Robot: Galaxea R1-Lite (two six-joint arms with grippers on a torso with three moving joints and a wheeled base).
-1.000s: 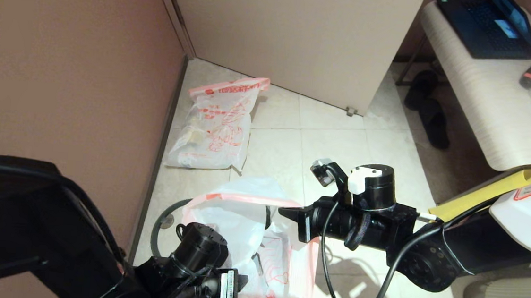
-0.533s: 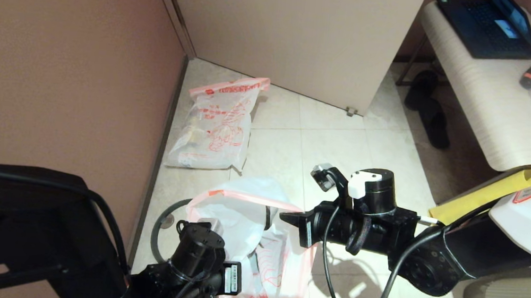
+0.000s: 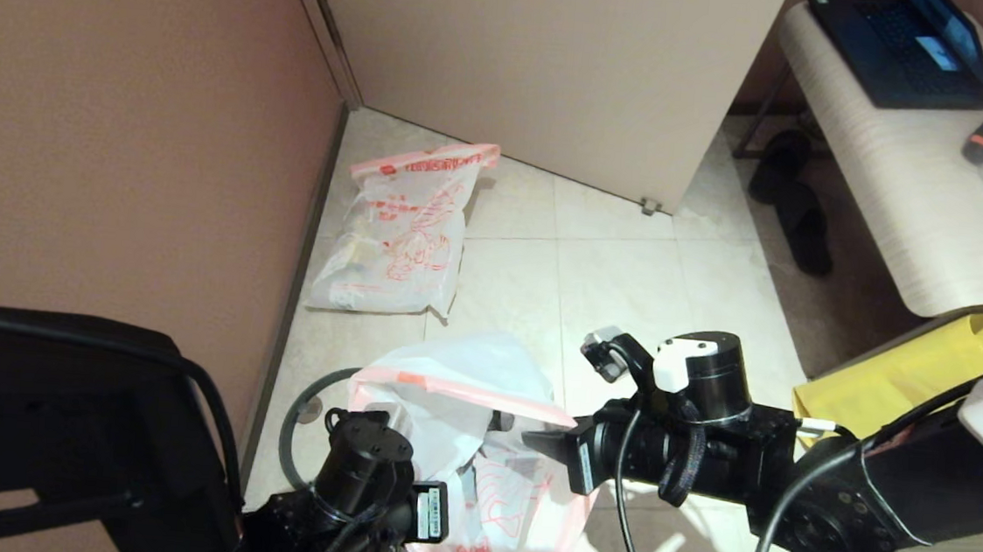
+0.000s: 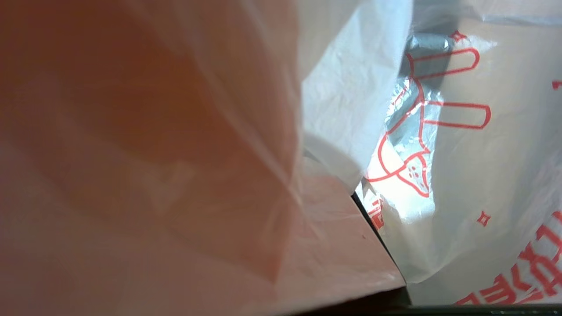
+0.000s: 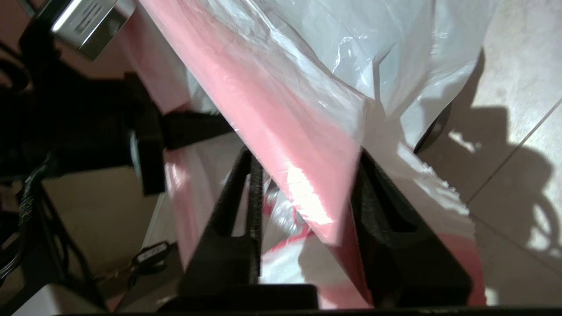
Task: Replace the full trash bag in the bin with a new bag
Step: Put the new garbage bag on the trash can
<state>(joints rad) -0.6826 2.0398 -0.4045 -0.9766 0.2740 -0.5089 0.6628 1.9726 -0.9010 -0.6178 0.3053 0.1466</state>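
Two bags on pale tiled floor [image 3: 632,270], brown wall [image 3: 119,106]

A pinkish-brown wall [image 3: 117,124] meets a beige door [image 3: 543,61] over pale floor tiles [image 3: 623,278]; a laptop [image 3: 900,49] sits on the light counter [image 3: 917,213].

full trash bag [image 3: 403,234] lies behind new bag [image 3: 456,396], by wall [image 3: 119,106].
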